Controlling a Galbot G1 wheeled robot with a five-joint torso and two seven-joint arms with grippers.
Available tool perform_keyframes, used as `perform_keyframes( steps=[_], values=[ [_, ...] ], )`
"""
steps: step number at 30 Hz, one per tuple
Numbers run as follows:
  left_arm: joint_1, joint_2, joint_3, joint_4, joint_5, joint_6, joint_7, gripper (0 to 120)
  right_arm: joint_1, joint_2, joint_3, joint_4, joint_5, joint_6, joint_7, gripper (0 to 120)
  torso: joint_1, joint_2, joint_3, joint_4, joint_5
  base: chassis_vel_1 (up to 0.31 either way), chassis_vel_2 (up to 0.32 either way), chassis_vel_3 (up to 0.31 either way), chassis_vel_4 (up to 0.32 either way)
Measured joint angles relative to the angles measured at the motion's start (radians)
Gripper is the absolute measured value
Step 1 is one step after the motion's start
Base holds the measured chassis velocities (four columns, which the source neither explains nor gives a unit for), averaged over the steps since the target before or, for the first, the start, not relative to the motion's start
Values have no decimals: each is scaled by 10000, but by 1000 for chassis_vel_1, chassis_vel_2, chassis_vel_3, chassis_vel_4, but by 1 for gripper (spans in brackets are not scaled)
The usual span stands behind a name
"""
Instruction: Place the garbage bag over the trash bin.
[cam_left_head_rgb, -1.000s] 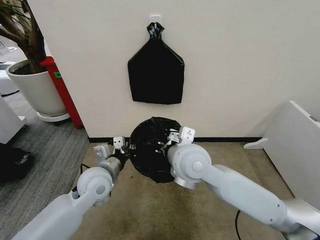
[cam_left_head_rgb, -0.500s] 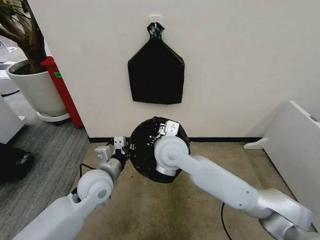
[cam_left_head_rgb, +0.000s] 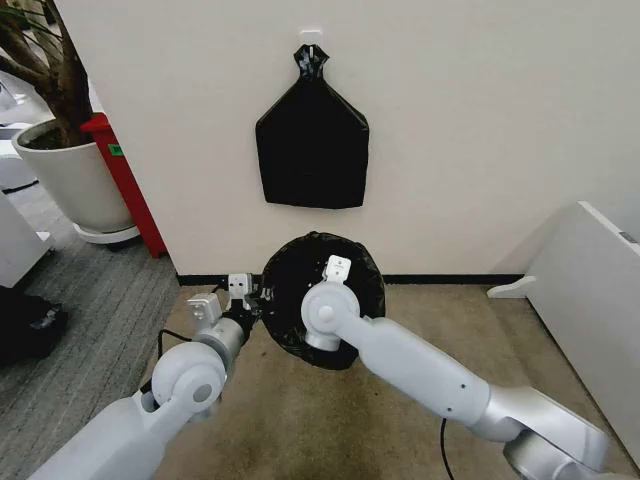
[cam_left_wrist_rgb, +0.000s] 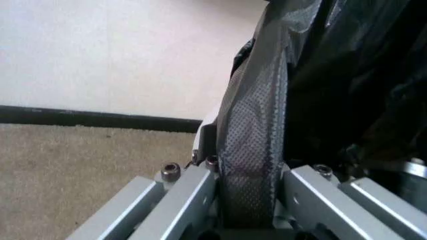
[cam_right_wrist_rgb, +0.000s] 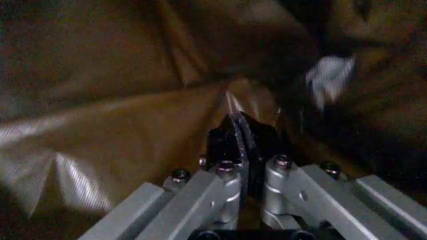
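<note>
The garbage bag (cam_left_head_rgb: 322, 298) was draped over the trash bin (cam_left_wrist_rgb: 207, 137), which stood on the carpet floor (cam_left_head_rgb: 300, 420) at the foot of the wall (cam_left_head_rgb: 480, 120), against the black baseboard (cam_left_head_rgb: 440, 279). In the head view, black film covered the bin's mouth and sides.

The left gripper (cam_left_head_rgb: 232, 295) was at the bin's left rim. In the left wrist view its 2 fingers (cam_left_wrist_rgb: 180, 195) were closed on the bag near the rim, with film pressed between the pads. A sliver of the cream bin wall showed just beside the film.

The right gripper (cam_right_wrist_rgb: 241, 137) was inside the bag's mouth, its wrist above the opening in the head view. In the right wrist view its 2 fingers were shut together, tips touching, with glossy film directly ahead; whether film was pinched between them could not be determined.

Judgement: the step in hand was seating the liner. To do it well, the left grip should anchor the film near the rim while the right presses the film down into the bin, moving slowly to avoid tearing the thin plastic or tipping the bin.
</note>
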Motion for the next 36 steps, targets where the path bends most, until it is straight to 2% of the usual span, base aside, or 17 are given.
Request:
perform_keyframes(
  steps=[9,17,21,28,36],
  values=[
    [332,24,-93,-269,115,-176,250,1,-142,278,854,-1446,59,-285,-318,0,0,0,0,2,0,0,0,0,0],
    [410,102,-171,-558,151,-343,471,1,-312,468,1120,-2202,-37,-565,-605,0,0,0,1,1,0,0,0,0,0],
    [483,115,-212,-578,152,-366,495,1,-362,326,1140,-2109,-25,-593,-627,0,0,0,1,1,0,0,0,0,0],
    [381,-39,-146,-295,159,-330,426,1,-151,-2,904,-878,678,-295,-247,0,0,0,1,2,0,0,0,0,0],
    [578,-23,-199,-467,140,-314,452,1,-360,-74,1353,-1534,601,-525,-414,0,0,0,1,1,0,0,0,0,0]
  ],
)
